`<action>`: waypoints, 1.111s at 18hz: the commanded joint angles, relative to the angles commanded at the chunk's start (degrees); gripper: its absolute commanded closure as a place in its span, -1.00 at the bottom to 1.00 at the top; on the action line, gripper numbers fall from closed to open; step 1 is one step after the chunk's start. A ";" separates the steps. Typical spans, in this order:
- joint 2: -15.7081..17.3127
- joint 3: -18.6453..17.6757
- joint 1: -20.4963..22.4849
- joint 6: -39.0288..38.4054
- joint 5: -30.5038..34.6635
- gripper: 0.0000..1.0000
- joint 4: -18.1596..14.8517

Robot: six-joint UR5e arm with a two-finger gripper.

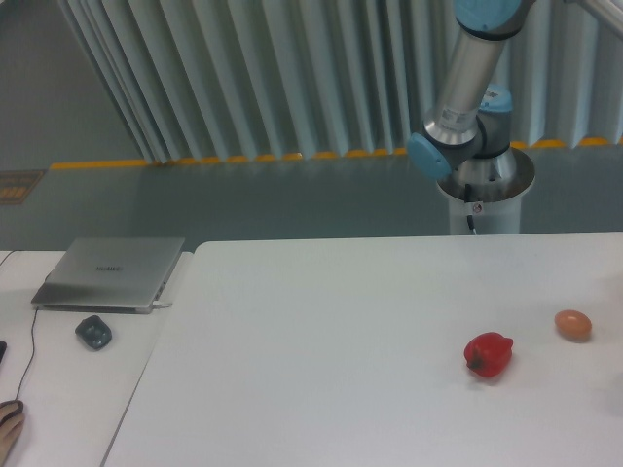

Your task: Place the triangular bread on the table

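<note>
The triangular bread is out of view. The white table (pixel 321 331) fills the lower right of the camera view. Only the arm's base and lower links (pixel 472 107) show, behind the table's far edge at the upper right. The gripper is outside the frame, so its state does not show.
A red bell pepper (pixel 488 354) lies on the table at the right. A small orange-brown egg-shaped item (pixel 573 324) lies near the right edge. On the adjoining pale surface at the left are a closed grey laptop (pixel 112 272) and a dark mouse (pixel 93 332).
</note>
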 joint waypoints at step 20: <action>7.03 7.65 -6.57 -28.37 -22.42 1.00 -16.08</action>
